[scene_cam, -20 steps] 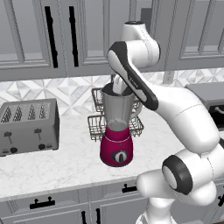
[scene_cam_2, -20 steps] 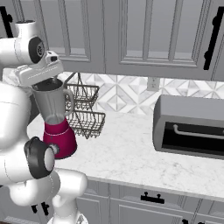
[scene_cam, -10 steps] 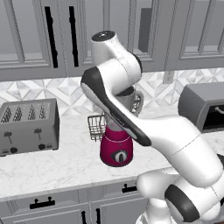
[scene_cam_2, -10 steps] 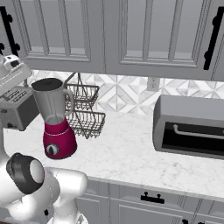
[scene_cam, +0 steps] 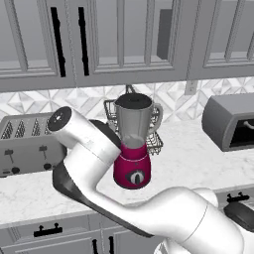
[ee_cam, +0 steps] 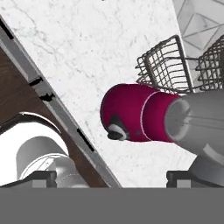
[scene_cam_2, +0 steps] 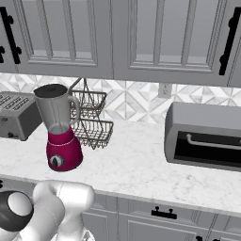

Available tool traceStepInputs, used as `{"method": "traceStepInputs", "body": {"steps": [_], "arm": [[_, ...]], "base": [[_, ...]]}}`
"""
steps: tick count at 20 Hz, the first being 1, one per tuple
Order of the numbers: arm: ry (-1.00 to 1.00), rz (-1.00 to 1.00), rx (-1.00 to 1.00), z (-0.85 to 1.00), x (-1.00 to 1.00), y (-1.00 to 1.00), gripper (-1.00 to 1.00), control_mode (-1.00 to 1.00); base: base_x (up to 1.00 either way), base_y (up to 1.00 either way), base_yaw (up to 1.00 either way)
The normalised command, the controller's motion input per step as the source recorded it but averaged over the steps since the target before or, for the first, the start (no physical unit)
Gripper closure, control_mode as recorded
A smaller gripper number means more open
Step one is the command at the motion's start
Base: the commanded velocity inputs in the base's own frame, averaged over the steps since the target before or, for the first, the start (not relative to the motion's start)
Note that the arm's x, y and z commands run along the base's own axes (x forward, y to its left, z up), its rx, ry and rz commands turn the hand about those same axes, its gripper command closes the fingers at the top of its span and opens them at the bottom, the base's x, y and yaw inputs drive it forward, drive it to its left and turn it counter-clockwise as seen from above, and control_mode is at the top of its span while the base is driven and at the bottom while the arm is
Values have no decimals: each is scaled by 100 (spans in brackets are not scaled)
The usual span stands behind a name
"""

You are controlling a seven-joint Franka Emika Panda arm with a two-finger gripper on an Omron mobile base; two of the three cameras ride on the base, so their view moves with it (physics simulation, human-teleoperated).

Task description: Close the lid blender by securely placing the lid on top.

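Glossy white rounded arm segments (dark grey joints, round caps)

The blender (scene_cam: 132, 149) had a magenta-red base with a dark dial and a clear grey jar topped in black. Behind it, the wire basket (scene_cam_2: 92, 123) was dark grey. The bench (scene_cam_2: 141, 164) under the blender was white marble with faint grey veins. Beside the blender stood a grey toaster (scene_cam: 25, 144). The backsplash (scene_cam_2: 132, 101) above showed grey-white diamond tiles.
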Motion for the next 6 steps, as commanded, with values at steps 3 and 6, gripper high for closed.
{"method": "traceStepInputs", "body": {"steps": [3,6], "arm": [[0,0,0,0,0,0,-100,-100],[0,0,0,0,0,0,-100,-100]], "base": [[0,0,0],[0,0,0]]}}
